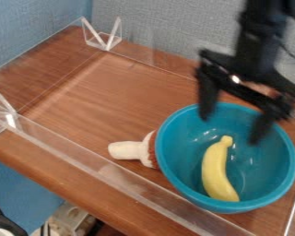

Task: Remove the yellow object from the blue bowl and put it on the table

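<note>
The yellow object (217, 167), a small curved banana, lies inside the blue bowl (179, 162) at the front right of the table (100, 97). My gripper (241, 112) hangs open above the bowl's far half. Its dark fingers (209, 100) stand wide apart with nothing between them. It is blurred by motion. The banana is below and in front of the fingertips, untouched.
A cream mushroom-shaped toy (129, 149) with a reddish part lies on the wood against the bowl's left side. Low clear acrylic walls (82, 166) edge the table, with clear brackets at the far left corner (100, 35) and the left edge (3, 115).
</note>
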{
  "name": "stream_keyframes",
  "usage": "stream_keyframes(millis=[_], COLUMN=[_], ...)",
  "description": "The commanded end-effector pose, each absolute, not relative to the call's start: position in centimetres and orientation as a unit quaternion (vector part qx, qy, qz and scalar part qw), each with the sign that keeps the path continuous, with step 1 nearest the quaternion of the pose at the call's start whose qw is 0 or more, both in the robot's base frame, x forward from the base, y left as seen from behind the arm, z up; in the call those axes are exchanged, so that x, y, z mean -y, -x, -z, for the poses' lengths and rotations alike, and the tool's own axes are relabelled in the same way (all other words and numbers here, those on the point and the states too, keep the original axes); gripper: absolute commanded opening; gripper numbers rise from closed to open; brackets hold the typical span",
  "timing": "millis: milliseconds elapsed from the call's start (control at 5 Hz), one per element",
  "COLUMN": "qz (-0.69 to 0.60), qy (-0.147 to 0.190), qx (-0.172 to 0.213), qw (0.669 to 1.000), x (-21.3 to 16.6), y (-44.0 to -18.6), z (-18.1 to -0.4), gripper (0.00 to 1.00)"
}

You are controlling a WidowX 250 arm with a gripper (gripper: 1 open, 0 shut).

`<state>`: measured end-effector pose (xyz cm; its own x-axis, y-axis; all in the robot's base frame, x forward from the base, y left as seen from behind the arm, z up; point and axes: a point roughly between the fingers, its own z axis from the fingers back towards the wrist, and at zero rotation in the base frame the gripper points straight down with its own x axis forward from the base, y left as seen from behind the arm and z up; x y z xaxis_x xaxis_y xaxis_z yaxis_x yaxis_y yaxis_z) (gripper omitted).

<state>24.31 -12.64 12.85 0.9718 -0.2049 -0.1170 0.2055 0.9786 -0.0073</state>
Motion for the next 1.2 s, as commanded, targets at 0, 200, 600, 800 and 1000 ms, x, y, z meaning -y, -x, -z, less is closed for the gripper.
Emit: stream_keyframes(millis=[0,200,600,800,1000], qz=[0.076,0.086,0.075,0.036,0.001], qy=[0.003,0.000,-0.015,-0.016,-0.018], qx=[-0.028,-0.023,-0.007,-0.005,-0.002], qw=[0.997,0.996,0.997,0.999,1.000], x=[14.9,14.3,12.5,11.6,10.8], y=[-23.3,-22.9,-23.1,-24.0,-24.9], z=[-12.7,-11.3,-11.3,-11.1,-10.8], gripper=[1.00,1.00,1.00,1.00,1.00])
